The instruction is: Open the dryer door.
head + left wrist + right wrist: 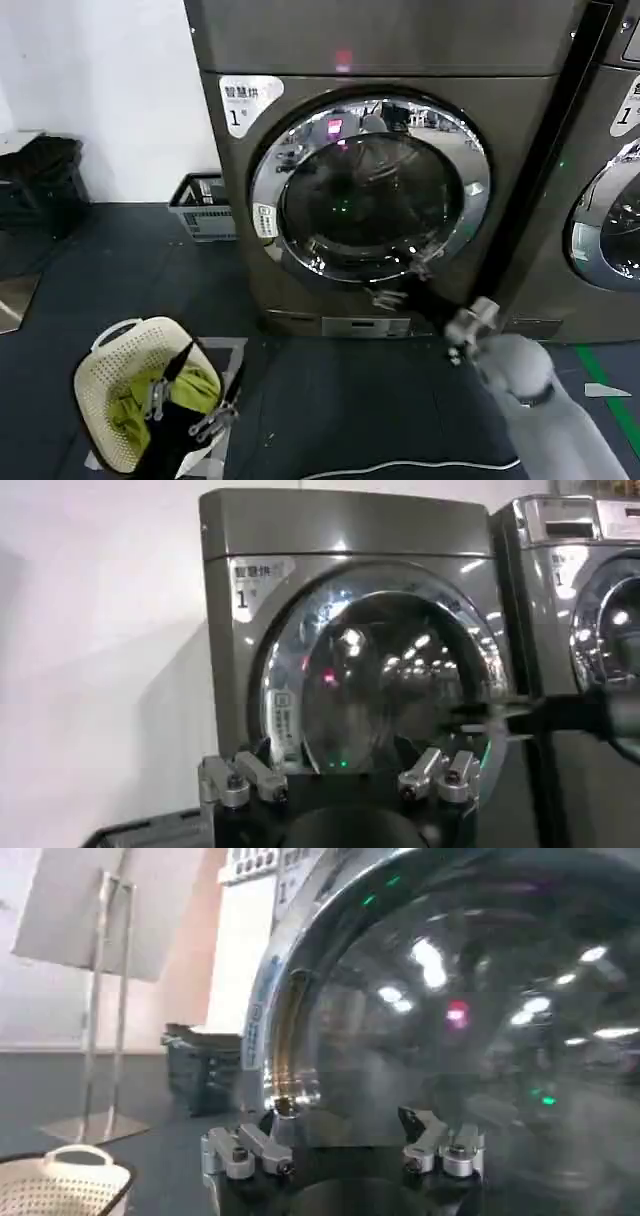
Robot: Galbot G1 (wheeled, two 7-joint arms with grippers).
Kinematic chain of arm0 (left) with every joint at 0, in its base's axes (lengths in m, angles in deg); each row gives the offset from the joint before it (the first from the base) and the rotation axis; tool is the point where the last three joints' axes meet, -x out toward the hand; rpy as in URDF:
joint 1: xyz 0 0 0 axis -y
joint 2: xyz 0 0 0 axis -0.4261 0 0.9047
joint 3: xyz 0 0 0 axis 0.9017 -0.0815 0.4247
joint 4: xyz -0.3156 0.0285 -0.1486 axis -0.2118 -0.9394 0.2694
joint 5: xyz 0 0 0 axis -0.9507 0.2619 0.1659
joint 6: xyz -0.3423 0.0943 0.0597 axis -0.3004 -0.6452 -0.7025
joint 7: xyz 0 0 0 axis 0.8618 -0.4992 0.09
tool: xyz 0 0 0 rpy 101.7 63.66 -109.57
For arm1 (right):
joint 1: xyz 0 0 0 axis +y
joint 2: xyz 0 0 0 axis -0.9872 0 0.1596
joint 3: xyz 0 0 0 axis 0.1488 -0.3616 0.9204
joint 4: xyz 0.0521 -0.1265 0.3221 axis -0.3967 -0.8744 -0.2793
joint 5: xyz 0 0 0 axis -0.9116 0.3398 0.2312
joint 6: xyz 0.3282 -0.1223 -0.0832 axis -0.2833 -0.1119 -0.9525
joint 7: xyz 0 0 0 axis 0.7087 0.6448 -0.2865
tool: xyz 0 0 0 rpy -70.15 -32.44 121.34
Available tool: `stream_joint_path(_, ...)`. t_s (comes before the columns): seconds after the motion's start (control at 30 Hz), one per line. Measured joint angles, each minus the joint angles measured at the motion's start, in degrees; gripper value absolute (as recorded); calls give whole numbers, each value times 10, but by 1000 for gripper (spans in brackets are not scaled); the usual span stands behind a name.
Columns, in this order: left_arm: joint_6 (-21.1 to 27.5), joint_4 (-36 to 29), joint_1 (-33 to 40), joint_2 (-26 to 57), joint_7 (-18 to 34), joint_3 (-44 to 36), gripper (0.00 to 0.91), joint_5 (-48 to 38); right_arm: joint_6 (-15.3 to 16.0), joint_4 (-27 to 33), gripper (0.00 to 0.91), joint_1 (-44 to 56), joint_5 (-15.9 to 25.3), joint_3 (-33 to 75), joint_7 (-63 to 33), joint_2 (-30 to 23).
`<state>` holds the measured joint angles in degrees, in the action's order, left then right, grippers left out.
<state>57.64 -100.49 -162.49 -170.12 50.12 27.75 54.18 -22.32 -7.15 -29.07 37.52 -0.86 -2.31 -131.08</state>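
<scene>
The dryer [300, 60] is a bronze-grey front loader with a white "1" sticker and a small red light. Its dryer door [300, 140], a chrome ring round dark glass, looks shut against the front. My right gripper [415, 275] is at the door's lower right edge. In the right wrist view it [342, 1116] stands open, close to the glass [480, 1048], with nothing between the fingers. The left wrist view shows the door [300, 650] from farther back, with the right gripper [490, 720] at its right rim. My left gripper [338, 760] is open and hangs low over the basket [195, 390].
A cream laundry basket [95, 375] holding green cloth stands on the dark floor at the front left. A grey crate [205, 205] sits left of the dryer and a black bag [40, 175] by the wall. A twin machine [600, 120] stands to the right.
</scene>
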Motion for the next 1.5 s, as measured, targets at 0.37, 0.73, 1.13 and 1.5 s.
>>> stream_joint_path(0.37,-6,-3,-11,-2,-14,-2,907,21,-2,112,907,-119,-2,-86,12,-68)
stream_joint_path(0.73,-9,-6,-16,-10,-27,-4,907,37,-6,187,907,-178,-10,-113,28,-105)
stream_joint_path(1.13,-16,1,-18,-17,-23,-2,907,38,-10,223,907,-209,-15,-129,43,-142)
stream_joint_path(1.5,30,-1,-7,-13,-28,3,907,58,-7,215,907,-207,-42,-116,116,-136)
